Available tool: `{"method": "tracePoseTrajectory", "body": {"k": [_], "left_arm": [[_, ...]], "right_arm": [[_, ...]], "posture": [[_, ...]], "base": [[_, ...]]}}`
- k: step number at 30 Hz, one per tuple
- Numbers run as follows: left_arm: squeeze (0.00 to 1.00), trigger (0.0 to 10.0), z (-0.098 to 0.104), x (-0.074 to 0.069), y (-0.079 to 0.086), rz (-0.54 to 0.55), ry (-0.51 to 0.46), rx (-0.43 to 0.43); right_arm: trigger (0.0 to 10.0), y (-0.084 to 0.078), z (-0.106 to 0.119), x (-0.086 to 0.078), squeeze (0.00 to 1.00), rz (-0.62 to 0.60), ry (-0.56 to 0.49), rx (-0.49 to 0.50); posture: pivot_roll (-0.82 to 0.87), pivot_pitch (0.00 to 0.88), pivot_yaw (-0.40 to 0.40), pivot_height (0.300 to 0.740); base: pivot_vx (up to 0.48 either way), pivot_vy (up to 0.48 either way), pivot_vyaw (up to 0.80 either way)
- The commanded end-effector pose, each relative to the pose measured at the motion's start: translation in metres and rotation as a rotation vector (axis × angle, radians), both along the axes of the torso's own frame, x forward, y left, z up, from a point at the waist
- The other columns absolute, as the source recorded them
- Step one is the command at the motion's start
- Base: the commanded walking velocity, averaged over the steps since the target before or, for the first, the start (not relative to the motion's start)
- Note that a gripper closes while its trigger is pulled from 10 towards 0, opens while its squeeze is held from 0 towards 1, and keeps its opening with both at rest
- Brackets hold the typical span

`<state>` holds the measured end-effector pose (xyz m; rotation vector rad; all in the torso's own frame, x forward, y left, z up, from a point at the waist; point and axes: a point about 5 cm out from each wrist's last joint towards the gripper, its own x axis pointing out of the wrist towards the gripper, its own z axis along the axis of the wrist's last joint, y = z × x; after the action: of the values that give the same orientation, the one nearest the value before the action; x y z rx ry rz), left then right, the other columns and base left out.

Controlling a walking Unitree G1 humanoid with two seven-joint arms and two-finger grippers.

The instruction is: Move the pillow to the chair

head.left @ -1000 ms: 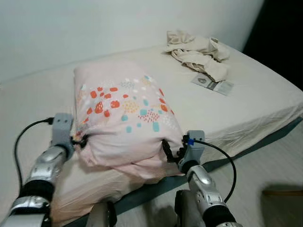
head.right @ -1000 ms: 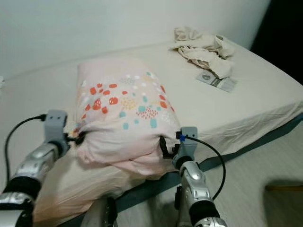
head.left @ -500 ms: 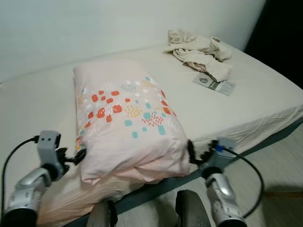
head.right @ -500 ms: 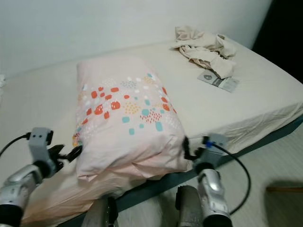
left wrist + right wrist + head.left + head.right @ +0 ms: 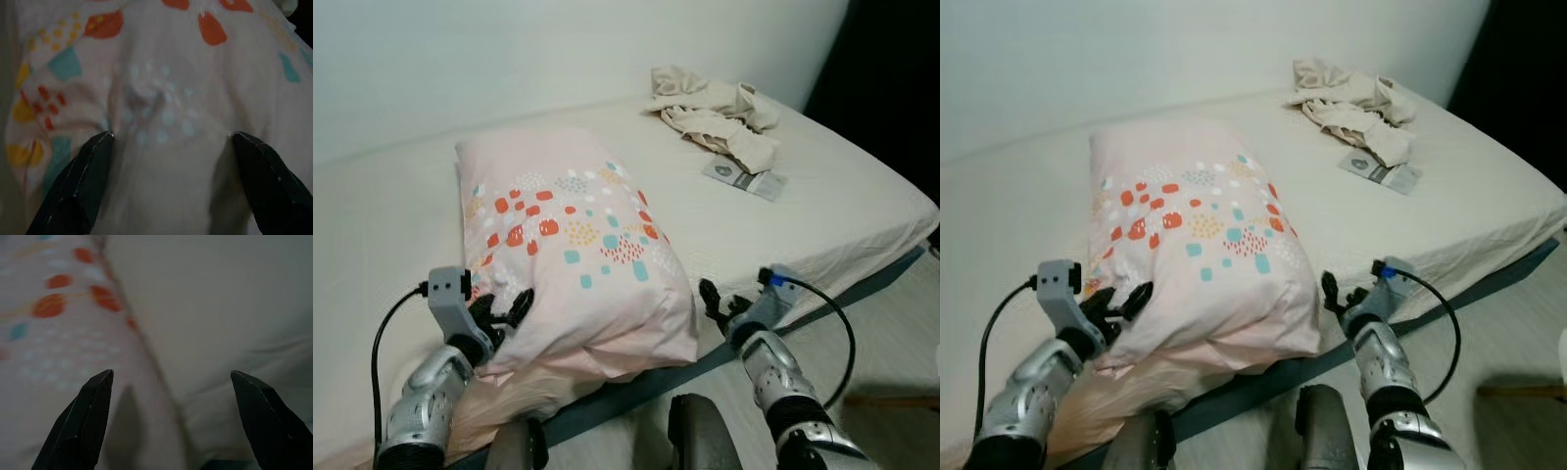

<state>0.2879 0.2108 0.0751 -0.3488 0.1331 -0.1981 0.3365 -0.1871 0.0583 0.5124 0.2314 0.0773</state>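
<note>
Stood at the foot of the bed [image 5: 862, 211], both arms reaching forward. Left pincer [image 5: 499, 308] spread wide, fingers pressed into the near left corner of the pillow [image 5: 573, 245]. Right pincer [image 5: 1344, 297] also spread wide, just beside the pillow's near right edge over the sheet, apparently not touching it. Pillow lay flat on the bed near its front edge, pink with orange, teal and yellow marks; only a bit of the chair in view at the far right. Judged the step to be taking hold for the lift: best to drive both pincers deeper over a thick fold at each corner, close together, and raise evenly, since soft filling sags and slips from a shallow pinch. Farther back, a small packet [image 5: 744, 177] with print too small to read, then crumpled clothes [image 5: 710, 113] by the wall [image 5: 558, 59].
</note>
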Motion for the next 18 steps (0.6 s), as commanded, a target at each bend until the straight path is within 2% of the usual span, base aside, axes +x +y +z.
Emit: {"method": "tracePoseTrajectory", "body": {"k": [1,3,6,8,10,12,18], "left_arm": [[0.0,10.0,-0.004,-0.007,-0.003,0.001,0.015,-0.004],[0.0,10.0,-0.005,-0.011,0.0,0.023,0.015,0.005],[0.0,10.0,-0.006,-0.015,0.006,0.055,0.014,0.013],[0.0,10.0,-0.005,-0.018,0.011,0.075,0.012,0.025],[0.0,10.0,-0.004,-0.024,0.025,0.13,0.014,0.053],[0.0,10.0,-0.004,-0.026,0.027,0.136,0.017,0.059],[0.0,10.0,-0.002,-0.027,0.032,0.161,0.019,0.084]], "right_arm": [[10.0,0.013,-0.008,-0.003,0.0,0.098,0.036,0.026],[10.0,0.023,-0.012,-0.004,0.0,0.167,0.051,0.013],[10.0,0.032,-0.016,-0.007,0.0,0.204,0.079,0.01],[10.0,0.034,-0.019,-0.007,0.0,0.207,0.099,0.012],[10.0,0.037,-0.026,-0.011,0.0,0.194,0.152,0.029],[10.0,0.038,-0.027,-0.012,0.0,0.194,0.158,0.035],[10.0,0.047,-0.029,-0.013,0.0,0.22,0.18,0.144]], "posture": [[-0.02,0.133,-0.103,0.59],[-0.02,0.136,-0.126,0.59],[-0.01,0.137,-0.141,0.59],[-0.01,0.138,-0.147,0.59],[-0.01,0.139,-0.149,0.59],[-0.01,0.139,-0.148,0.59],[-0.01,0.138,-0.135,0.59]], "base": [[0.0,0.0,0.0],[0.0,0.0,0.0],[0.0,0.0,0.0],[0.0,0.0,0.0],[0.0,0.0,0.0],[0.0,0.0,0.0],[0.0,0.0,0.0]]}}
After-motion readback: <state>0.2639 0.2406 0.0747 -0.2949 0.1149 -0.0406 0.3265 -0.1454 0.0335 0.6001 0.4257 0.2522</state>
